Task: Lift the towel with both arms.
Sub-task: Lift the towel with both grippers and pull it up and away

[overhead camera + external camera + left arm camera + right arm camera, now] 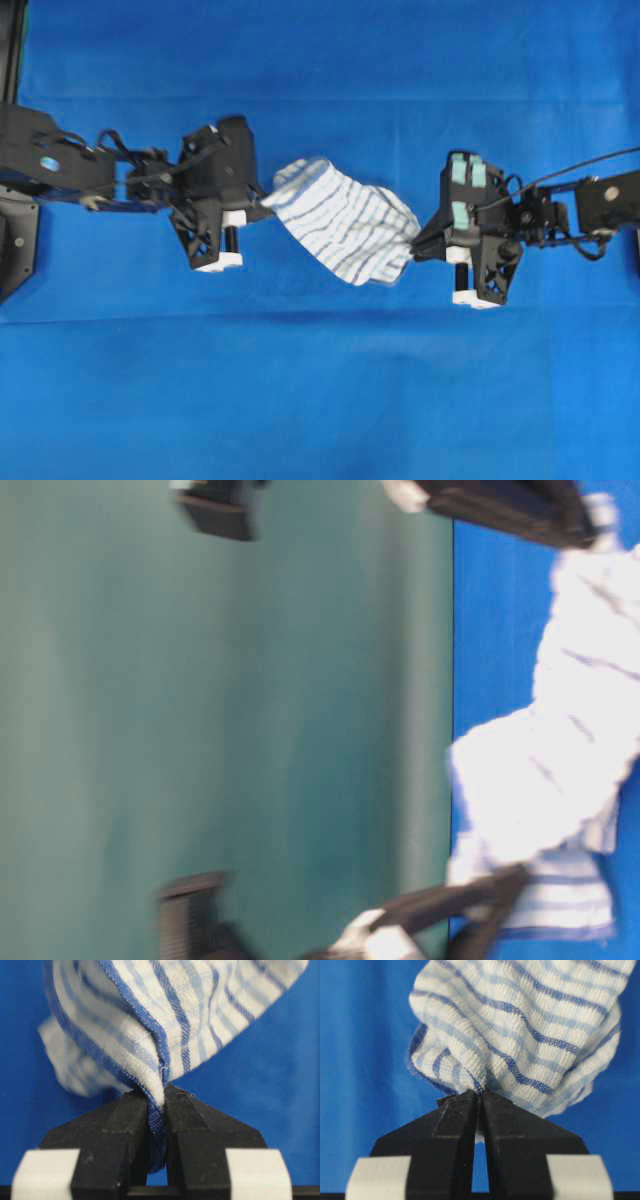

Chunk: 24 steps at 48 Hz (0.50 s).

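- You have a blue tablecloth filling the whole overhead view, plain and flat, with a faint crease line running across it below the arms.
- Your left arm comes in from the left edge and your right arm from the right edge; the 2 face each other across the middle of the cloth-covered table.
- The towel, white with thin blue stripes, hangs bunched between the 2 grippers, stretched slantwise from upper left to lower right in the overhead view.
- In the table-level view the towel is blurred, and you cannot tell from it whether any part touches the tablecloth.
- Your left gripper is clamped on a folded, blue-hemmed edge of the towel; the fabric is pinched between the 2 black fingers and runs down through the slit between them.
- Your right gripper is likewise closed on the towel; its 2 fingertips meet on a gathered tuck of fabric, with the rest ballooning out beyond the tips.
- White blocks sit on the lower side of each gripper body in the overhead view, and the right one also carries pale teal parts.
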{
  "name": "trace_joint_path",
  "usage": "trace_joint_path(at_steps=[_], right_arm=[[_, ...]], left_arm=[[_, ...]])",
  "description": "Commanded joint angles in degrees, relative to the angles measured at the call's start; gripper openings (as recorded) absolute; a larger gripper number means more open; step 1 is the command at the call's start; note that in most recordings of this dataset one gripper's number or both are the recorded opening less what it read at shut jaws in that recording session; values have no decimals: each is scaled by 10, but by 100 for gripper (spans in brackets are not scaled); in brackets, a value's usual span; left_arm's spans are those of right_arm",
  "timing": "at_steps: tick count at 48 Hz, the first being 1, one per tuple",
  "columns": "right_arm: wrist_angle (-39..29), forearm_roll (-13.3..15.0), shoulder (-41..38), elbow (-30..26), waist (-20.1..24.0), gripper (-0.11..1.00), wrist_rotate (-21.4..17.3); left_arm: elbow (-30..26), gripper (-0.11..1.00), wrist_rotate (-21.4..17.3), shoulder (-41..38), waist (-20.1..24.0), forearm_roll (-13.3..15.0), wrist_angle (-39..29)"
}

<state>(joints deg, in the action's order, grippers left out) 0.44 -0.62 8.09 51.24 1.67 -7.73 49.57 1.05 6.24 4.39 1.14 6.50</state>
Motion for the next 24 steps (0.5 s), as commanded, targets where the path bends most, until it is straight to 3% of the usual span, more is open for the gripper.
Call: trace_joint_path(at_steps=[1,15,24], right_arm=[[-32,4,49,-26,-2,5,3],[-131,32,149,-84,-27,5,4],[-206,64,203,-134,-49,5,4]], left_arm=[[-18,2,7,61,-2,2,-33],[-66,2,16,156,-2,2,-126],[-121,2,14,192,-2,2,-185]])
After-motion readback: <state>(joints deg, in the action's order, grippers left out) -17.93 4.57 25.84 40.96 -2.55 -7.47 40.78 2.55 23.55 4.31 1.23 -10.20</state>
